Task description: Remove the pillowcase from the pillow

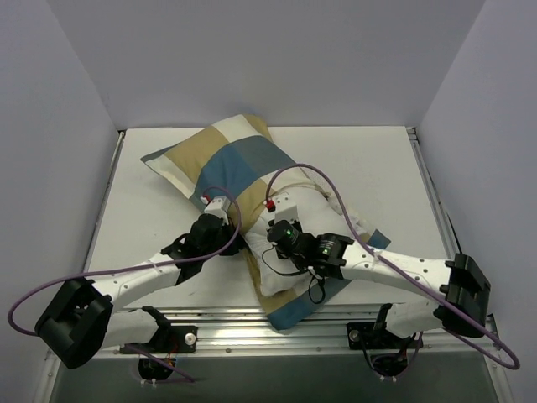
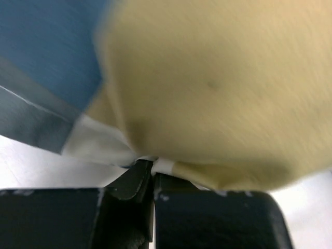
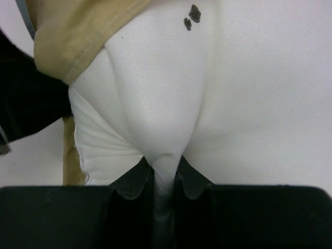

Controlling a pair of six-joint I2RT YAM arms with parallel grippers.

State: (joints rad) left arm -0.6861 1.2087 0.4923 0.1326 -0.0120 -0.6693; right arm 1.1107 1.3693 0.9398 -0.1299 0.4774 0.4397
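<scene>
The pillowcase [image 1: 226, 164], in blocks of blue, tan and white, lies across the middle of the table, bunched toward the far left. The plain white pillow [image 1: 315, 214] shows out of it at the near right, with more pillowcase under it at the front [image 1: 294, 312]. My left gripper [image 1: 218, 204] is shut on a fold of the pillowcase [image 2: 218, 88], pinched at the jaw tips [image 2: 153, 165]. My right gripper [image 1: 281, 207] is shut on a pinch of the pillow [image 3: 166, 93] between its jaws [image 3: 163, 163]. A tan hem of the pillowcase [image 3: 78, 36] lies at the upper left of that view.
The white table [image 1: 382, 164] is walled on three sides. A metal rail [image 1: 252, 323] runs along the near edge. Purple cables [image 1: 319, 172] loop over both arms. Two small dark spots [image 3: 191, 16] mark the pillow.
</scene>
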